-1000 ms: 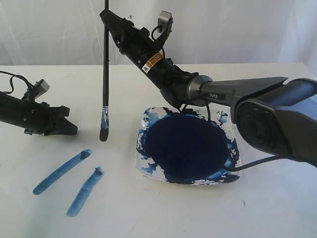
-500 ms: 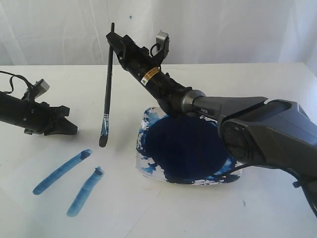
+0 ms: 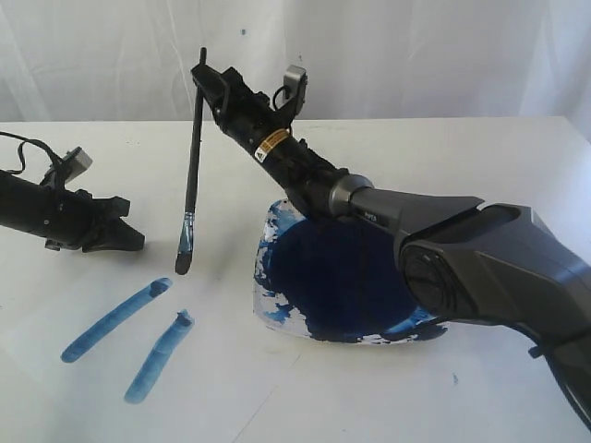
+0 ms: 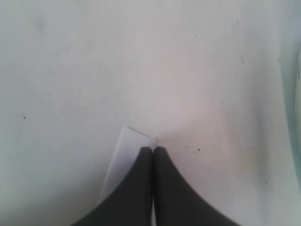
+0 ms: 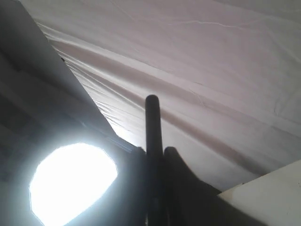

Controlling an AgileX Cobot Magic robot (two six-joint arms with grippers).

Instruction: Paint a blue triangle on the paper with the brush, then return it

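White table [image 3: 499, 148] before draped cloth [image 3: 416, 55] (two blue strokes [image 3: 115, 318]); right hand [image 3: 202, 77] pinches the brush [image 3: 192, 175], left hand [image 3: 137, 242] closed.

R gripper [image 5: 154, 151] is clamping the brush [image 5: 152, 120] btw its two dark fingers [image 5: 175, 162], w/ the black handle end sticking out past them. Wrinkled white cloth [image 5: 225, 70] is hanging behind. Bright glare [image 5: 73, 181] is washing out a patch beside the fingers, and a pale table [image 5: 270, 197] edge is showing.

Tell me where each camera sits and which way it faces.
Exterior: off the arms, facing table and curtain; shows both arms, right hand holding the brush.
Left wrist: on left arm, looking down at the paper corner; shut left hand shows.
Right wrist: on right arm, tilted up at curtain; right hand shows.
Shared: the brush, exterior and right wrist.
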